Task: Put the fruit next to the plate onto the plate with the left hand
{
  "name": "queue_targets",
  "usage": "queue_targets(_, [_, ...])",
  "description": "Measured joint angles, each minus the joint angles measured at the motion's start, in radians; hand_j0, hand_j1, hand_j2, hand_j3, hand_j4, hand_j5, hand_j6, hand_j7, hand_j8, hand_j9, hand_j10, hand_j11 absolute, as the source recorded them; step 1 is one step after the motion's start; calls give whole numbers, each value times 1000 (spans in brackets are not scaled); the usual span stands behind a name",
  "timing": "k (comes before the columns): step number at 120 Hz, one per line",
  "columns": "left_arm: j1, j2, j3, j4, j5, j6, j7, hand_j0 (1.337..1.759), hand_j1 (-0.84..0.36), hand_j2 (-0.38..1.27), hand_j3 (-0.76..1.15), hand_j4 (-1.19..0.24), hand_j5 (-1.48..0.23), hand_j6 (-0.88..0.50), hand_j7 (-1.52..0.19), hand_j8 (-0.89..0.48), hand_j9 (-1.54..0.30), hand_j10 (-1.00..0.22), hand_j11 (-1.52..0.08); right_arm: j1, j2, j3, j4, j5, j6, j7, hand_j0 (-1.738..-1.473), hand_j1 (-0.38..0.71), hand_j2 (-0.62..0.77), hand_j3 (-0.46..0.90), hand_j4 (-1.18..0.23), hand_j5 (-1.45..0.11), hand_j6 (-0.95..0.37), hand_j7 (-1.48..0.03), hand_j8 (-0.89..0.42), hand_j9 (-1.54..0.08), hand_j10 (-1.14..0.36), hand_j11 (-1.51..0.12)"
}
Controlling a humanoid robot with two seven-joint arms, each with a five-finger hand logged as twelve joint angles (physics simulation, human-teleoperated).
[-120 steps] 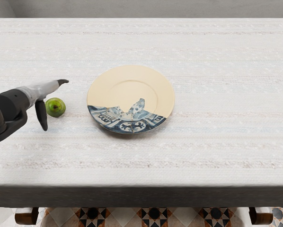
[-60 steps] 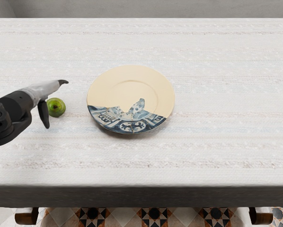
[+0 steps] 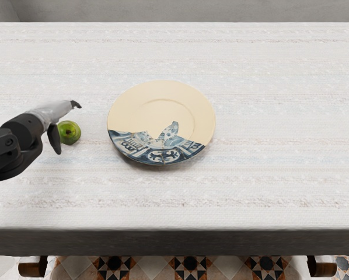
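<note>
A small green fruit (image 3: pixel 69 132) lies on the white tablecloth just left of the plate (image 3: pixel 180 102), a cream plate with a blue patterned front part. My left hand (image 3: pixel 58 122) comes in from the left edge and sits right beside the fruit on its left. One finger (image 3: pixel 62 107) stretches out above the fruit and the thumb hangs down at its near left side. The fingers are spread around the fruit without closing on it. The fruit's left edge is partly hidden by the thumb. The right arm does not show.
The table's front edge (image 3: pixel 174 230) runs across the bottom of the view, with a patterned floor and chair legs below it. White cloth stretches to the right of the plate and behind it.
The left hand has edged slightly to the right, its thumb now closer beside the fruit. The fruit and plate have not moved.
</note>
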State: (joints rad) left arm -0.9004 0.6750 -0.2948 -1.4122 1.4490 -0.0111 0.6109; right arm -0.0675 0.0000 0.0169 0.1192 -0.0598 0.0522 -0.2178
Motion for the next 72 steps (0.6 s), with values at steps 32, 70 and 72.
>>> queue_targets(32, [-2,-6,9,1,1,-1,0,1658,44,56,0,-263,-335,-264,-334,-264,-334,-262,-334,0,0,0,0,0,0,0,-1658,-349,0,0,0,0,0,0,0,0,0,0])
queue_targets(70, [-3,-23,11,1,1,-5,0,1658,-75,76,0,-361,-463,-362,-463,-362,-463,-360,-463,0,0,0,-1,0,0,0,-1658,-349,0,0,0,0,0,0,0,0,0,0])
queue_targets(72, [-4,-23,11,1,1,-6,0,1658,-83,77,0,-368,-473,-370,-473,-369,-472,-368,-472,0,0,0,-1,0,0,0,-1658,-349,0,0,0,0,0,0,0,0,0,0])
